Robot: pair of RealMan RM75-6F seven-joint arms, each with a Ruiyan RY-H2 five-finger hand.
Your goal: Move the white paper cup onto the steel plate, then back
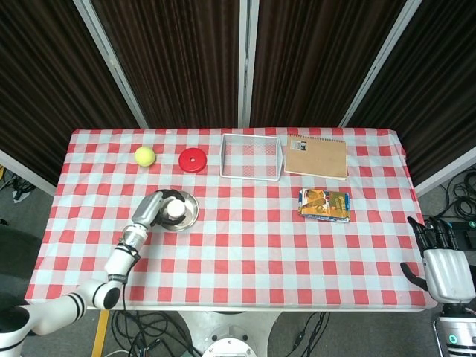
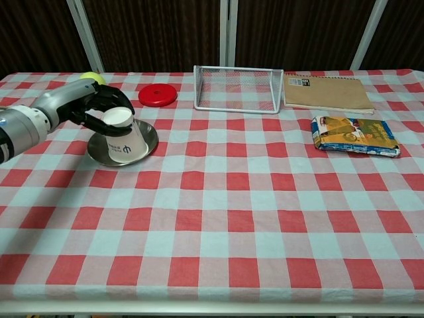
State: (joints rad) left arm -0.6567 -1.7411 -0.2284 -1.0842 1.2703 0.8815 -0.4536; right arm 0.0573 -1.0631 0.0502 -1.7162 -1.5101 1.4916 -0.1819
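Observation:
The white paper cup point(image 2: 126, 137) stands upside down on the steel plate point(image 2: 146, 146) at the left of the table, leaning slightly; from above the cup point(image 1: 174, 211) sits inside the plate's rim point(image 1: 191, 211). My left hand point(image 2: 99, 106) grips the cup's upper end, fingers curled around it, also seen as the left hand point(image 1: 154, 210) in the head view. My right hand point(image 1: 440, 256) hangs off the table's right front corner, fingers apart and holding nothing.
Behind the plate lie a yellow ball point(image 1: 144, 155) and a red disc point(image 2: 158, 95). A white wire basket point(image 2: 237, 87), a brown notebook point(image 2: 326, 92) and a snack packet point(image 2: 354, 135) occupy the back and right.

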